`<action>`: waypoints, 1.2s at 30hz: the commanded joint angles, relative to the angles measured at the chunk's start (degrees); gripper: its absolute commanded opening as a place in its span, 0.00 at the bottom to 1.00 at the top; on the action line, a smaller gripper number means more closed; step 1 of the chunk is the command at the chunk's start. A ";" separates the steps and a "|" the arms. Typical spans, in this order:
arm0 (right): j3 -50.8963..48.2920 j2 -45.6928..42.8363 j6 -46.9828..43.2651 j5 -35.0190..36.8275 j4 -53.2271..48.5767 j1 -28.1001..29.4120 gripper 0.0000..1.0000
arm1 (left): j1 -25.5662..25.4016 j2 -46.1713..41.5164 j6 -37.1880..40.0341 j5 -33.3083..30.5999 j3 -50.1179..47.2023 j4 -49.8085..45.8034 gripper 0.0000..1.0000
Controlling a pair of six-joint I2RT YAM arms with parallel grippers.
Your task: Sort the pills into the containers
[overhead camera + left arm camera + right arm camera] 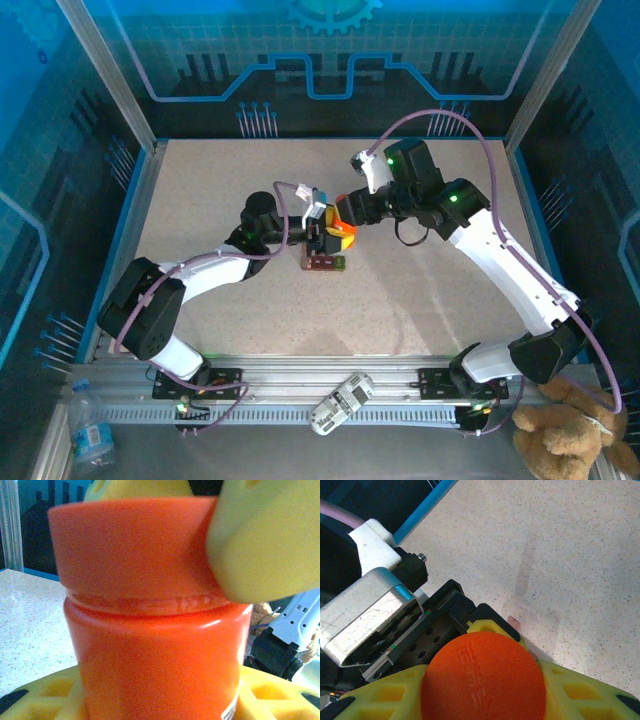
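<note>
So the left jaws grip the orange bottle [160, 665] by its body, and the right jaws clamp its cap [482, 680]. The containers [326, 263] sit on the desk [420, 300] just beneath both. If that cap pops off suddenly, I'd guess pills scatter past the containers.

1 speckled beige table [420, 310], bounded by blue printed panels [450, 50]. 1 aluminium rail [280, 390] along the near edge; 1 white device [340, 403], possibly a handheld controller, lies tilted on it. 1 clear water bottle [88, 428] at lower left. 1 brown plush toy [575, 440] at lower right, off the table.
</note>
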 commanded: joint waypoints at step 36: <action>-44.96 -3.41 1.12 28.67 54.52 -13.15 0.20 | 1.34 -15.83 5.47 -34.96 -13.34 -7.46 0.99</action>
